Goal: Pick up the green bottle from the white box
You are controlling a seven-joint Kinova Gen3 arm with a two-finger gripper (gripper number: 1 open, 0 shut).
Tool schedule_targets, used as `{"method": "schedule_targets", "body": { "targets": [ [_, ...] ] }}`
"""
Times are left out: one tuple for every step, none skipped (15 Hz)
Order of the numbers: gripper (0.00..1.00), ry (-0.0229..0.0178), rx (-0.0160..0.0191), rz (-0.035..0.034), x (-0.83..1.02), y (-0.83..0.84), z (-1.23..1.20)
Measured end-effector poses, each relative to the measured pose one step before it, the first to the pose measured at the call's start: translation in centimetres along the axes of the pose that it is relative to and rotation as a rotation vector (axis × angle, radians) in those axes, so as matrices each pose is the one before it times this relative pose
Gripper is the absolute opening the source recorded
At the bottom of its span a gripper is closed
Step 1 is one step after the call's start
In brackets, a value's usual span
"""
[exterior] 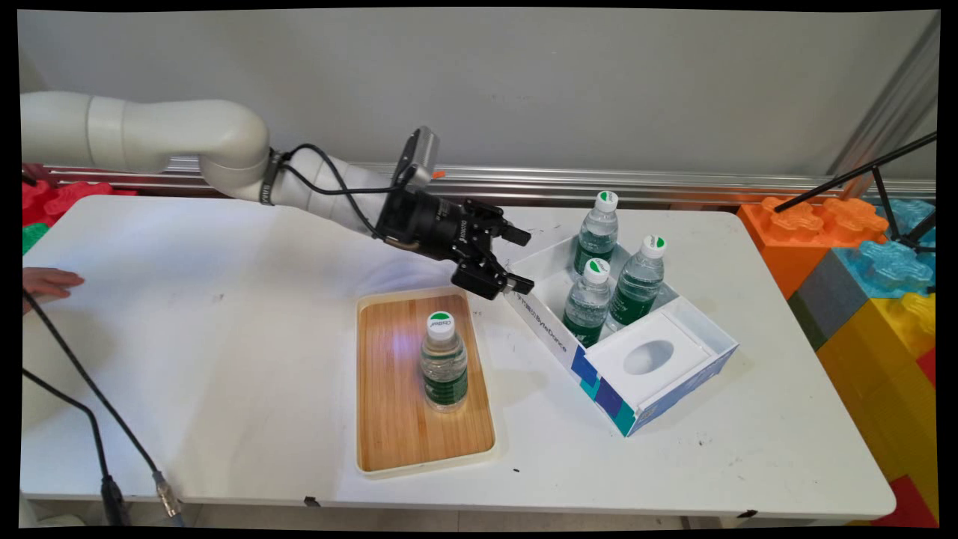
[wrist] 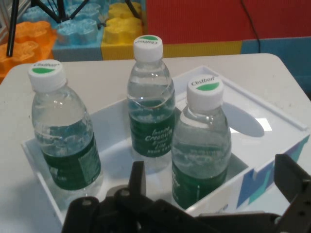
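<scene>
Hovering empty with fingers apart, the claw (exterior: 516, 260) sits at the white box's (exterior: 550, 329) nine o'clock rim, facing three bottles (exterior: 587, 303) inside; another bottle (exterior: 443, 363) stands on the tray (exterior: 389, 389).

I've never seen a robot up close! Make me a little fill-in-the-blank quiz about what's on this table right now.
1. The white box holds ____ water bottles.
2. A lone bottle stands upright on the ____ tray.
3. The gripper hovers open beside the box's ____ wall, holding nothing.
4. Every bottle cap is white with a ____ mark.

Missing words: three; wooden; left; green
</scene>
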Motion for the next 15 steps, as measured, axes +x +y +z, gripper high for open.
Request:
{"method": "schedule_targets", "body": {
  "targets": [
    [1.0, 0.00154, 0.00059, -0.00307, 0.043, -0.025, 0.485],
    [1.0, 0.00084, 0.00099, -0.00329, 0.041, -0.017, 0.41],
    [1.0, -0.00041, 0.00074, -0.00345, 0.042, 0.001, 0.43],
    [1.0, -0.00079, 0.0011, -0.00285, 0.045, -0.004, 0.349],
    [1.0, -0.00169, 0.00101, -0.00346, 0.058, -0.001, 0.448],
    [1.0, -0.00161, 0.00249, -0.00525, 0.078, -0.006, 0.523],
    [1.0, -0.00153, 0.00231, -0.00511, 0.089, -0.006, 0.545],
    [1.0, -0.00145, 0.00116, -0.00476, 0.079, 0.003, 0.497],
    [1.0, -0.0021, 0.00057, -0.00563, 0.06, 0.038, 0.597],
    [1.0, -0.0017, 0.00024, -0.00431, 0.05, 0.034, 0.515],
    [1.0, -0.00216, -0.00145, -0.00405, 0.04, 0.056, 0.55],
    [1.0, -0.00139, -0.00077, -0.00388, 0.027, 0.047, 0.445],
    [1.0, -0.00144, -0.00114, -0.00401, 0.011, 0.062, 0.43],
    [1.0, -0.00094, -0.00104, -0.0043, 0.032, 0.059, 0.45],
    [1.0, -0.00104, -0.00208, -0.00504, 0.042, 0.082, 0.526]
  ]
}}
